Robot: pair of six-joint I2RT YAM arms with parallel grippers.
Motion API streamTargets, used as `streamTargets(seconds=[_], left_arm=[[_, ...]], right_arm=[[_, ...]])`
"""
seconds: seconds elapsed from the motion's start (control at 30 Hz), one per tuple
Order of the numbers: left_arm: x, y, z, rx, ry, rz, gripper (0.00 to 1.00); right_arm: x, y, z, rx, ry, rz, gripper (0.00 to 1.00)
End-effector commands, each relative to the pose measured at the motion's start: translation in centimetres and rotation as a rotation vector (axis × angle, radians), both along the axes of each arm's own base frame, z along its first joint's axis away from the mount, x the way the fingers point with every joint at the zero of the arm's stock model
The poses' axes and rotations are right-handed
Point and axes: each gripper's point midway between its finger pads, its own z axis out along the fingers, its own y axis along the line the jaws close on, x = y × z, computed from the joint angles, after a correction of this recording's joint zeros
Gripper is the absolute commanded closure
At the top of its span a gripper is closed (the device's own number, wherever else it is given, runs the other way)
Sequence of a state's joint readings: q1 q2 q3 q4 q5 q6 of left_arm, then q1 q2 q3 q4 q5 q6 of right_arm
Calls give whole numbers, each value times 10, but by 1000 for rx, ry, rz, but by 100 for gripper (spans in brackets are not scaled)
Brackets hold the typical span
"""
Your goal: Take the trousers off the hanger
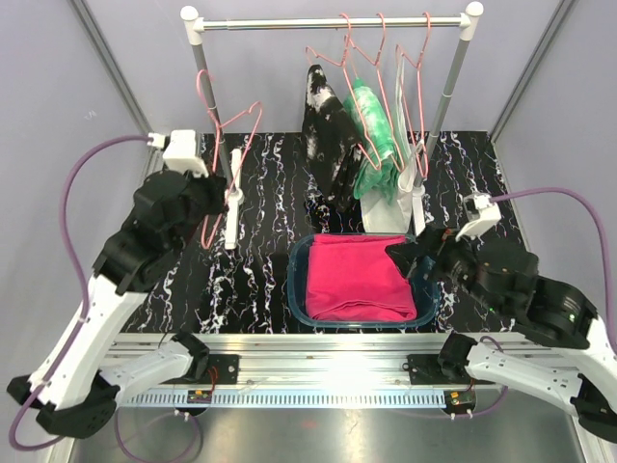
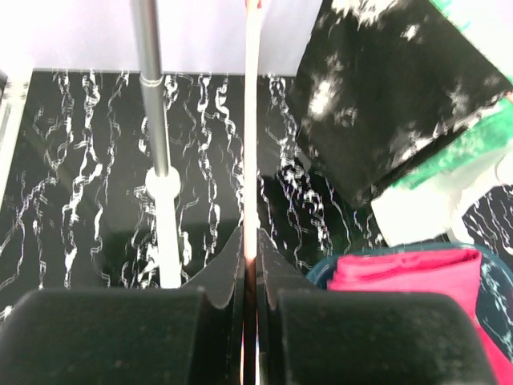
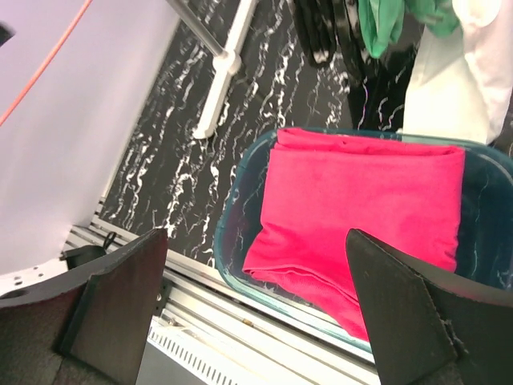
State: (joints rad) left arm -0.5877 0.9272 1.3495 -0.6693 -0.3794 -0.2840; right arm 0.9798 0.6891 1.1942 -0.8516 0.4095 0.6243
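Pinching a pink hanger [image 2: 252,120], the left claw [image 2: 250,245] is clamped tight; the right claw [image 3: 255,234] gapes over folded magenta trousers [image 1: 355,278] in a teal bin [image 1: 292,280]; black pair [image 1: 328,135] and green pair [image 1: 374,130] hang at twelve o'clock.

The left tool [image 2: 250,241] sits high near 10 o'clock, fingers pinched almost together, its arm bent up from 7 o'clock. The right tool [image 3: 255,241], around 4 o'clock, gapes wide, seemingly tilted downward.
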Motion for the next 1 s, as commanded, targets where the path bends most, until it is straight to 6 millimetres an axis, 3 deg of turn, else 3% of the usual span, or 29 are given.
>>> streamTargets(seconds=[0.0, 0.07, 0.27, 0.43, 0.67, 0.87, 0.97], left_arm=[[21, -11, 60, -41, -182, -12, 100], [29, -13, 79, -48, -241, 1, 100], [68, -29, 104, 20, -319, 17, 100], [109, -38, 105, 78, -312, 74, 100], [153, -36, 86, 75, -229, 128, 100], [165, -34, 55, 70, -134, 160, 100], [160, -30, 48, 63, -122, 172, 97]], right_arm=[[-2, -4, 3, -25, -51, 27, 1], [-2, -4, -1, -59, -51, 40, 1], [1, -2, -12, -135, -43, 57, 1], [2, 6, -21, -142, -39, 82, 1], [0, 18, -30, -124, -17, 118, 0], [0, 20, -41, -160, 28, 120, 1], [-1, 19, -39, -152, 26, 116, 1]])
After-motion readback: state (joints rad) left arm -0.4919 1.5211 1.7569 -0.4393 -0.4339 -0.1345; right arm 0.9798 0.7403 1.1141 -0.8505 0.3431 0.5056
